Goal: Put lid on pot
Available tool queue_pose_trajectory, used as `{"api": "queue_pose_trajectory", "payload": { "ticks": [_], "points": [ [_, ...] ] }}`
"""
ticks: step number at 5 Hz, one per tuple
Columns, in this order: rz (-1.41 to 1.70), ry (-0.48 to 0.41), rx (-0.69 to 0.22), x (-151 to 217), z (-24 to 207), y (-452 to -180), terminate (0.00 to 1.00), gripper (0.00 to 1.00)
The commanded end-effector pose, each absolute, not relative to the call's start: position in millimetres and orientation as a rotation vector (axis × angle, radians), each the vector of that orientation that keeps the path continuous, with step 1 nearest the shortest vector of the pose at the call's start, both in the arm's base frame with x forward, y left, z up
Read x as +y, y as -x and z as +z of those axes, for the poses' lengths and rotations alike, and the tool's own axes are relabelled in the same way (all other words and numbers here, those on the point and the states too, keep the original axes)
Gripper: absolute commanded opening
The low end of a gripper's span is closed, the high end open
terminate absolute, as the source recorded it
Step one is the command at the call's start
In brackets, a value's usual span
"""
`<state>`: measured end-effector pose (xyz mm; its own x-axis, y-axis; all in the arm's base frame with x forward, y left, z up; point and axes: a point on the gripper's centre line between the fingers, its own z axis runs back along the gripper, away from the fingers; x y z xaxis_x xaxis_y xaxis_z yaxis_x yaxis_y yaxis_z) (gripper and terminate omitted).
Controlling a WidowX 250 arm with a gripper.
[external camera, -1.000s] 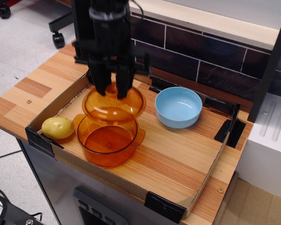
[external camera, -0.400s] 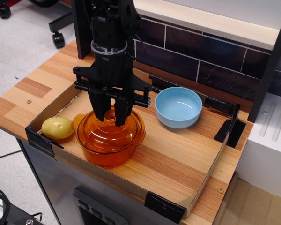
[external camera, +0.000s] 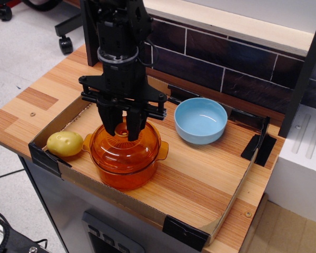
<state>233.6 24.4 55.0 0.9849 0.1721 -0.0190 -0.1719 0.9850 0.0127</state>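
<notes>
The amber glass lid sits level on the amber glass pot, covering its opening, at the front left of the tray. The pot's side handles stick out at left and right. My gripper comes straight down over the lid's centre. Its two black fingers stand on either side of the small knob and close on it. The knob shows only in part between the fingers.
A yellow potato lies just left of the pot, close to its handle. A light blue bowl stands to the right rear. A low cardboard wall with black corner clips rims the wooden tray. A dark tiled wall runs behind.
My gripper has carried the lid forward and down from above the pot's rear rim. The lid now rests squarely on the pot, which has shifted slightly.
</notes>
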Motion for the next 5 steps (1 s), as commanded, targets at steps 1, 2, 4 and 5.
{"api": "queue_pose_trajectory", "payload": {
  "ticks": [1, 2, 4, 5],
  "points": [
    [0.165, -0.003, -0.004, 39, 59, -237, 0.0, 0.0],
    [0.146, -0.011, -0.008, 35, 57, -231, 0.0, 0.0],
    [0.134, 0.002, -0.011, 19, 67, -221, 0.0, 0.0],
    [0.138, 0.001, -0.002, 13, 67, -222, 0.0, 0.0]
  ]
}}
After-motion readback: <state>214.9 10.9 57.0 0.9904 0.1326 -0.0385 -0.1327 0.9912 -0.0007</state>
